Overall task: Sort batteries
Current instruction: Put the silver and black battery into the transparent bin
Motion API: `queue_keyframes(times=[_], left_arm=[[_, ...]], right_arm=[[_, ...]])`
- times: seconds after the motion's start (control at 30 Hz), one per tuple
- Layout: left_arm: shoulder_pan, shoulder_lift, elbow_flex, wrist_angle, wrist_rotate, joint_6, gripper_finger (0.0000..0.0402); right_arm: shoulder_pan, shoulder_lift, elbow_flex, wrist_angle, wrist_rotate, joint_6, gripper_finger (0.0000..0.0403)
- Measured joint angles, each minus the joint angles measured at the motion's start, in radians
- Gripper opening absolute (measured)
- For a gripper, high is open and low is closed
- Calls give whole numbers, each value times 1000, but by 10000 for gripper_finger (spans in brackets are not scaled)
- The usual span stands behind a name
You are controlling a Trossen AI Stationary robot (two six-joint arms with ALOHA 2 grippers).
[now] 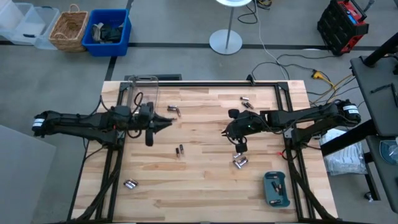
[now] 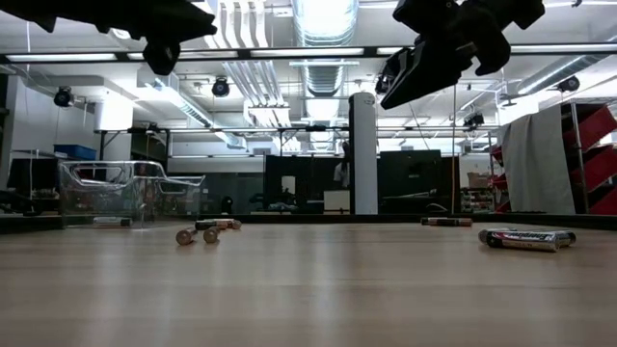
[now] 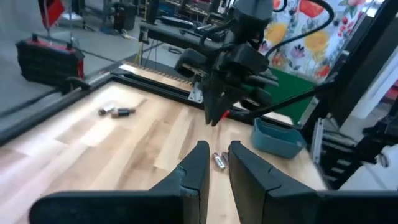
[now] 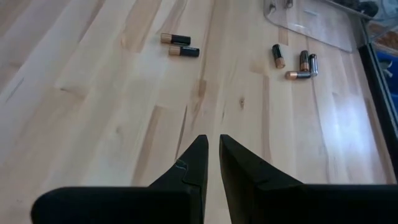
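Batteries (image 1: 180,150) lie scattered in small groups across the bench (image 1: 205,180), none held. Left gripper (image 1: 163,124) hovers near clear box (image 1: 142,92), jaws narrow, empty. Right gripper (image 1: 227,132) hovers mid-bench, jaws narrow, empty. Teal tray (image 1: 277,189) sits at the bench's near right corner.

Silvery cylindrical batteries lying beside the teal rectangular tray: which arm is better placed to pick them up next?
Probably the right. Its pincer hangs empty just above those silvery cylindrical batteries, with the teal rectangular tray nearby. The left pincer is across the table.

Bare wood lies between the arms; only two groups of batteries (image 1: 180,150) there; clear box (image 1: 140,91) at far-left edge.
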Motion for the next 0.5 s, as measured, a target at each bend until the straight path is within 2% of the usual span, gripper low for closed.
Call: queue_keyframes(times=[0.5], left_arm=[[1,0,0,0,-14,42,41]], right_arm=[[0,13,-1,5,-2,-7,31]])
